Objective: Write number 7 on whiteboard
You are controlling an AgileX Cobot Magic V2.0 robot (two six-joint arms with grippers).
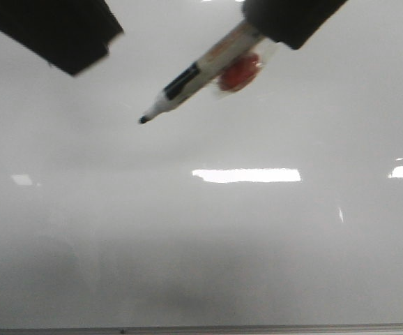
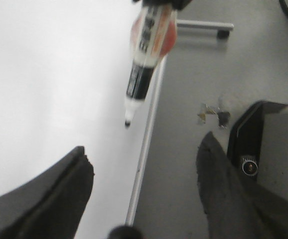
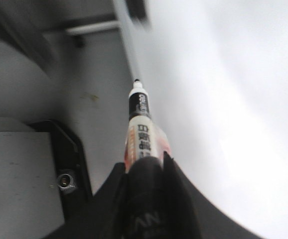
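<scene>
Marker (image 1: 201,72) tip near whiteboard (image 1: 257,244) edge

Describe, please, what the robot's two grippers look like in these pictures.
Both are matte black. The left gripper has two broad, thick fingers tapering to blunt tips, their edges slightly ragged. The right gripper has two smooth, rounded black fingers with faint pale lettering on the body below; it is too blurred to read.

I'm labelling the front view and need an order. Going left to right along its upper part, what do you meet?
Left gripper → marker tip → marker → right gripper, all over the whiteboard.
</scene>
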